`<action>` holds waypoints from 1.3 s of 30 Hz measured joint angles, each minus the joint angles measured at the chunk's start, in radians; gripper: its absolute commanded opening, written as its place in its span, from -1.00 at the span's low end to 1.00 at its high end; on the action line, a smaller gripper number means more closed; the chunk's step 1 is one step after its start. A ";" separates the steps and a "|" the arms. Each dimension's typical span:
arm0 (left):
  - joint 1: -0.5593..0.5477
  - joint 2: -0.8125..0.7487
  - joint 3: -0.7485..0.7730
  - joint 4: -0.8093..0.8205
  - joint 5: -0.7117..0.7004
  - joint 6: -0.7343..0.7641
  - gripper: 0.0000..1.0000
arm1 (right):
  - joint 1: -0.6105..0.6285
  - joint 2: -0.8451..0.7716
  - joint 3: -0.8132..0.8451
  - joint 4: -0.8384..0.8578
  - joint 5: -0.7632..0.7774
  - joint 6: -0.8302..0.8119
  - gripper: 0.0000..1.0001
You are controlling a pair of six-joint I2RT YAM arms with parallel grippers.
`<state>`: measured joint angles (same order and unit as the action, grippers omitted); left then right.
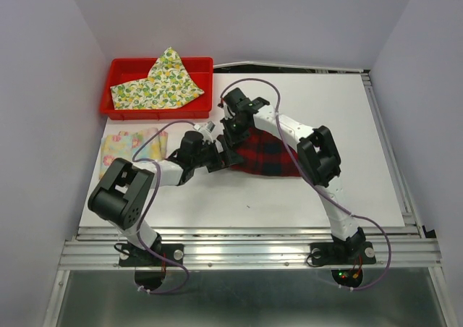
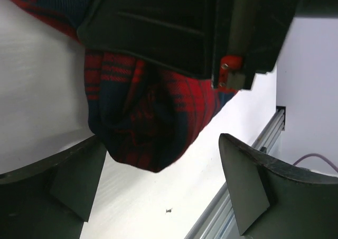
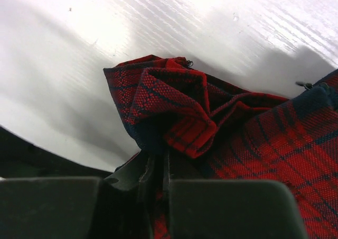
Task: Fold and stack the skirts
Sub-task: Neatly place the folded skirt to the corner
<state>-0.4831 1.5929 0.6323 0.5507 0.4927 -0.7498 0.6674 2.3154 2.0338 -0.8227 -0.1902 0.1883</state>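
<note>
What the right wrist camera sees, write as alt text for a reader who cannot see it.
The right gripper, shut, pinches a bunched edge of the red-and-black plaid skirt at the bottom of the frame. The cloth rises in crumpled folds from the gripper and spreads to the right over the white table.

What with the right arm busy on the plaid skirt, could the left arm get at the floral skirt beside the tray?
Probably yes. The floral skirt lies in the open beside the left arm's forearm, and the left gripper is open and empty. It would need to swing away from the plaid skirt.
</note>
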 measured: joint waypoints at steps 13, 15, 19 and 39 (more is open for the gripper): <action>-0.006 0.163 0.048 0.135 -0.010 -0.078 0.97 | -0.008 -0.047 0.000 0.002 -0.048 0.036 -0.99; -0.006 0.172 0.046 0.166 -0.009 -0.089 0.97 | -0.010 -0.057 -0.002 0.003 -0.053 0.041 -0.99; -0.006 0.196 0.033 0.245 -0.008 -0.124 0.76 | -0.012 -0.071 -0.005 0.006 -0.074 0.060 -0.99; 0.156 0.098 0.039 -0.016 0.005 -0.031 -1.00 | -0.291 -0.299 -0.108 0.097 -0.131 0.008 1.00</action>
<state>-0.3275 1.6905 0.6712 0.5350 0.4976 -0.7811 0.3767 2.0167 1.9255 -0.7258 -0.3210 0.1967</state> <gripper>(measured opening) 0.274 0.993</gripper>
